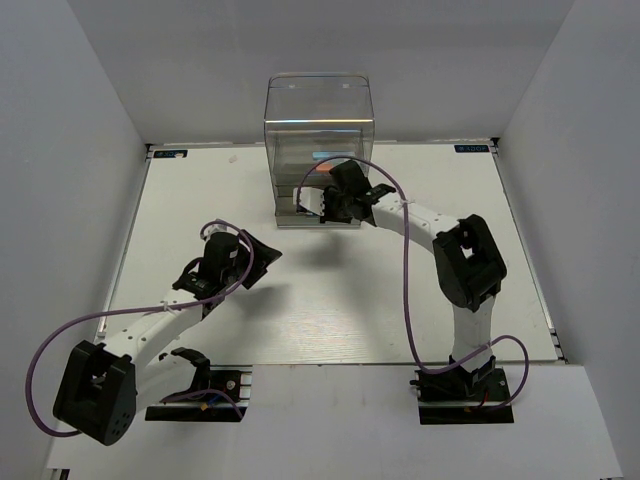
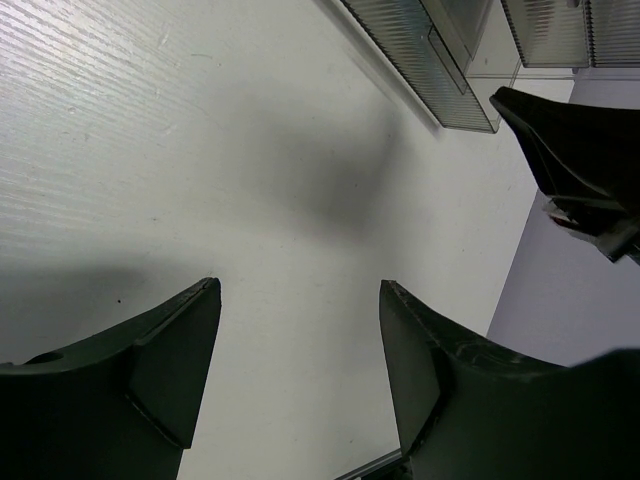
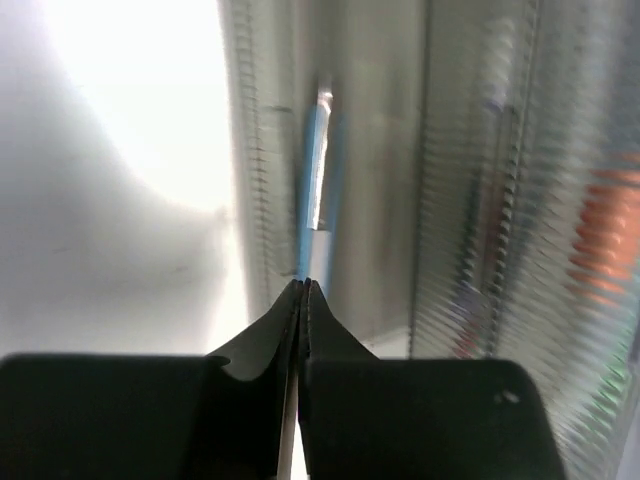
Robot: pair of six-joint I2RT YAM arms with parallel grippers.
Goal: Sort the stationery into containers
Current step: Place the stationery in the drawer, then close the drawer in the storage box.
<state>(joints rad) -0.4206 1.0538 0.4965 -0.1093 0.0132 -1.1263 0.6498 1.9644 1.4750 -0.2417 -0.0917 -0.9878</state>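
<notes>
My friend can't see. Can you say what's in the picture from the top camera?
From above, the right gripper, shut, sits at the lower front of a tall clear plastic organiser at the far side of a white table. The left gripper hangs open over the table, apart from the organiser.

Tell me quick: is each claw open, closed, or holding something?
Left claw: open, holding nothing.
Right claw: closed, nothing between its tips, right up against the clear organiser.
</notes>
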